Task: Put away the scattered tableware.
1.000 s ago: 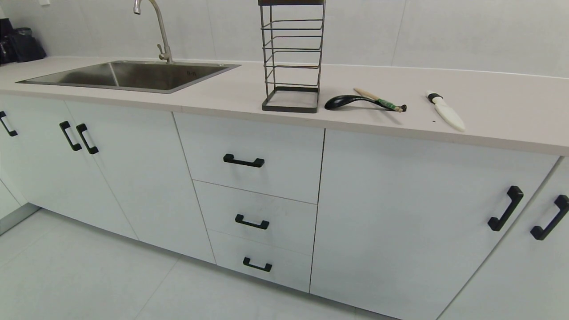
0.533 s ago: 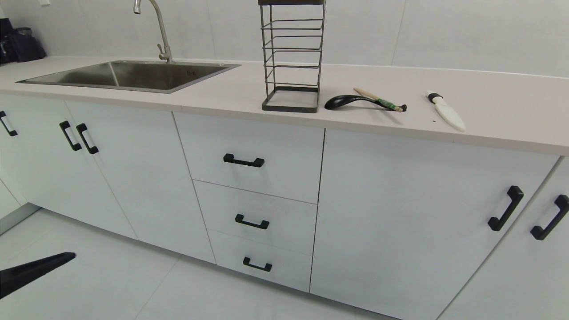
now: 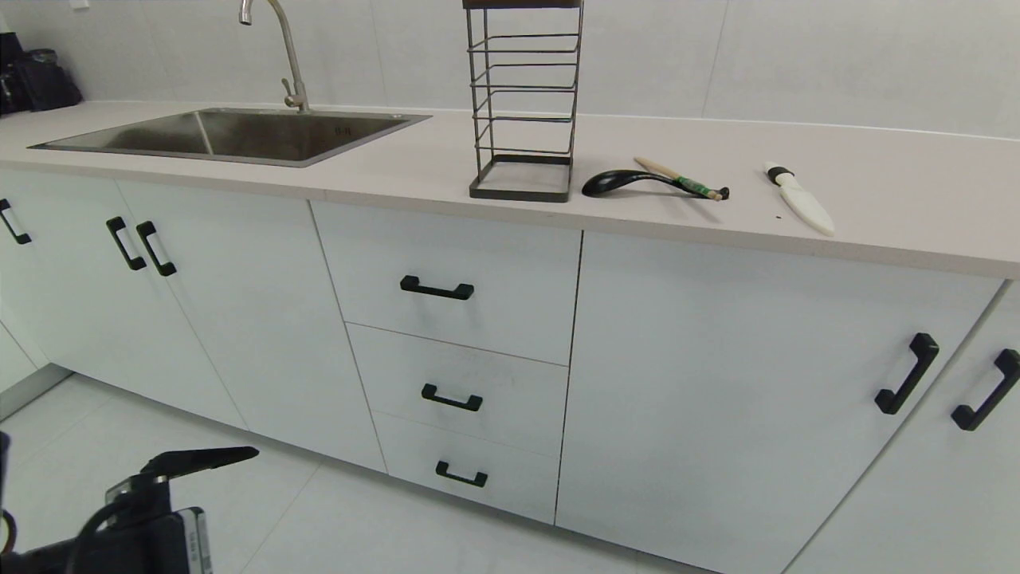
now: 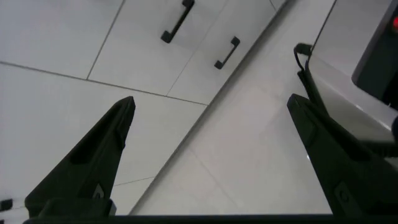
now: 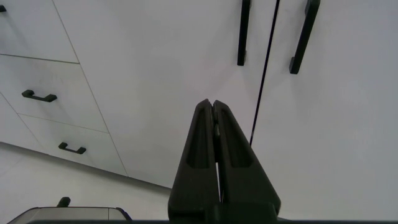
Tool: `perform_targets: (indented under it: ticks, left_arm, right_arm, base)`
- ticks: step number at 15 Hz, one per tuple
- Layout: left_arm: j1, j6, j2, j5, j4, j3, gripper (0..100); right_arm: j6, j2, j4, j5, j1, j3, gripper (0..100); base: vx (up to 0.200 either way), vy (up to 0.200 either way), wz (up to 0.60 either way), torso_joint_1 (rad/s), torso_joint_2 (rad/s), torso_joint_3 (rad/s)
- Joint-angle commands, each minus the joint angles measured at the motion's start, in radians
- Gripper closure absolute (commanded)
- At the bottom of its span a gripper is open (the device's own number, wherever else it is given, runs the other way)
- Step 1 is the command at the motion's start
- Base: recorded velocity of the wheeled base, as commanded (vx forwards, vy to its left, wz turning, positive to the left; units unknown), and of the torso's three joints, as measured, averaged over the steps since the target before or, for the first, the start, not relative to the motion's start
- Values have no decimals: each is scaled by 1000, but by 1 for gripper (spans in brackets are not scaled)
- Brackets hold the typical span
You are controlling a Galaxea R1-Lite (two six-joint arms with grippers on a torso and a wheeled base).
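One black spoon (image 3: 613,183), one chopstick pair (image 3: 673,177) touching it, one white knife (image 3: 799,201) at its three o'clock, one wire rack (image 3: 522,104) at nine. Left claw (image 4: 211,104) apart, right claw (image 5: 214,107) together.

Pale countertop (image 3: 398,171), steel sink (image 3: 239,135) inset at left, upright black wire rack (image 3: 518,194) mid-counter, black spoon (image 3: 617,183) just right of it, wooden chopsticks (image 3: 677,178) touching its handle, white knife (image 3: 801,203) farther right.

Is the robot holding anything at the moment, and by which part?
Nothing is held. The left gripper is open above the floor; the right gripper is shut on nothing. The black spoon, chopsticks and white utensil lie on the counter.
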Motion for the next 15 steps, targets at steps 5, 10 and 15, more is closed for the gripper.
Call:
perform_targets:
  ticks: [5,10,15]
  left_arm:
    - [-63,61,317,140,-118,-42,0]
    - [-153,64,603,154,-371,-46,0]
    - [-167,226,832,112,-506,-128,0]
  right_arm:
    - [0,1,0,0,0,0,100]
    - [2,1,0,0,0,0,100]
    - [0,1,0,0,0,0,100]
  base:
    - [0,0,0,0,0,0]
    - [0,0,0,0,0,0]
    - [0,0,0,0,0,0]
